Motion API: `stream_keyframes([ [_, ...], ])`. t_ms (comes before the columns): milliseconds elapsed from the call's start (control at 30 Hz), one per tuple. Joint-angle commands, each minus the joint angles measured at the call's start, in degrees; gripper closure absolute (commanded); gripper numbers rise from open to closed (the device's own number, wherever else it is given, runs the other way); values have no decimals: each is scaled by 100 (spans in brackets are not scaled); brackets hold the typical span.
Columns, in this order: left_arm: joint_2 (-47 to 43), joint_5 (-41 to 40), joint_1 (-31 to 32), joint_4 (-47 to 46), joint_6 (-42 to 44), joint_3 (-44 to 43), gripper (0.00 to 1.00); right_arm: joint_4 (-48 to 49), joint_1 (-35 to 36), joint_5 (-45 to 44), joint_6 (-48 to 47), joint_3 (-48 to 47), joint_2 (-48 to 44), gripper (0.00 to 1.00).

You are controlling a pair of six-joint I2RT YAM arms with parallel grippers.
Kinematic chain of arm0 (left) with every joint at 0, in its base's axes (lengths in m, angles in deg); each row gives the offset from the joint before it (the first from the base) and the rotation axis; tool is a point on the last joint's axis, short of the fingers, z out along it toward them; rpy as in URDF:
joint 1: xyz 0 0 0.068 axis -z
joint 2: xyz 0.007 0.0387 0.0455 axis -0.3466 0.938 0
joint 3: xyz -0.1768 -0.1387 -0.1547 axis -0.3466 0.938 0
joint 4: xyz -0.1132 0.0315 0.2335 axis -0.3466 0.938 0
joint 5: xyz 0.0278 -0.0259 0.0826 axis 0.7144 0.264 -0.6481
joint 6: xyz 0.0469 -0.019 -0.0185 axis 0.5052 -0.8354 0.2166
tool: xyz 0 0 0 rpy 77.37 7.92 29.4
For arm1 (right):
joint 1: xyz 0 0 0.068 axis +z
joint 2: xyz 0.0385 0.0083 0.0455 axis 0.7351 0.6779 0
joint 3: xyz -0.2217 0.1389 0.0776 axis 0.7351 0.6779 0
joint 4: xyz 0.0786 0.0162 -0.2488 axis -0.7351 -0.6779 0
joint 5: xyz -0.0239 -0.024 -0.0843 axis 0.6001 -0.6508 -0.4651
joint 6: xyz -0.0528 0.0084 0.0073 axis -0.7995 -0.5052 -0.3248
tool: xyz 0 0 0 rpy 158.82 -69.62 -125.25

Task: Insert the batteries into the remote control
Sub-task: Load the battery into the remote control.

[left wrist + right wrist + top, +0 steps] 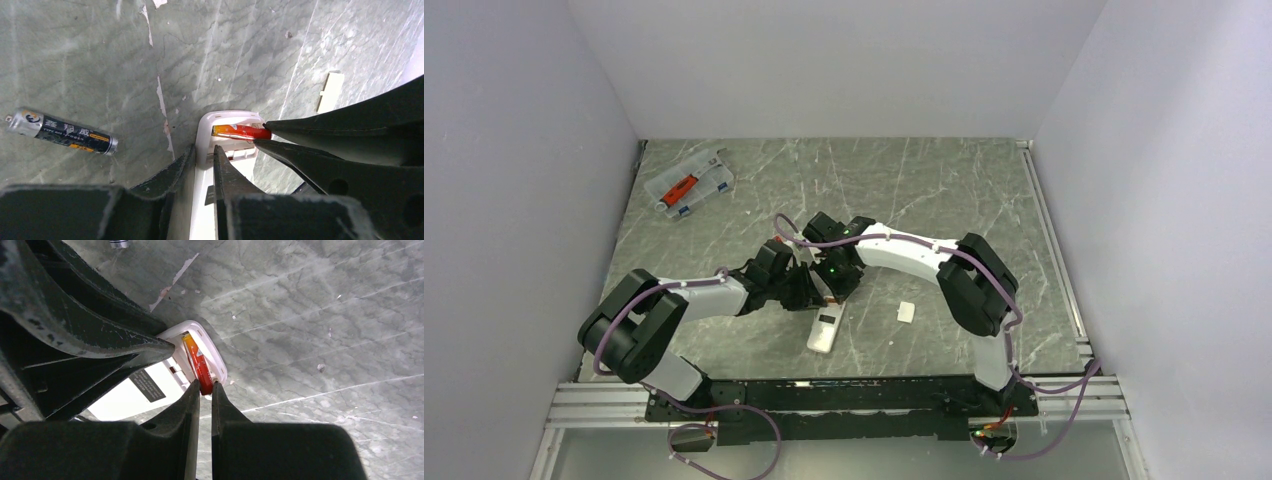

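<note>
Left wrist view has the left end effector (204, 150) closed on one long edge of the remote control (196, 215). It holds the remote back-up on the tabletop (90, 60), with the open battery bay at the far end. Across that bay lies a battery (240, 131), orange and red. One end of it is pinched between the fingertips of the right end effector (206, 385), which is clamped on it. Whether the battery is pressed fully home or sits proud of the bay cannot be told. The second battery (62, 133) lies loose on the tabletop, well apart from the remote on one side. A small white cover piece (330, 90) lies beyond the bay.

The step in hand looks to be seating the first of the two batteries. The next move probably calls for the right end effector to press the held end down until the battery lies flat. It would then need to let go without dragging the battery back out, and go for the loose battery, with the remote held steady throughout.
</note>
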Motion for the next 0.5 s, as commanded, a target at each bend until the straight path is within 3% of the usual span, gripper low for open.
stream_keyframes([
  [0,127,203,442,296,1833,43,84,1574,247,122,-350,-194,451,100],
  [467,23,247,440,290,1881,40,84,1993,255,200,-376,70,605,100],
])
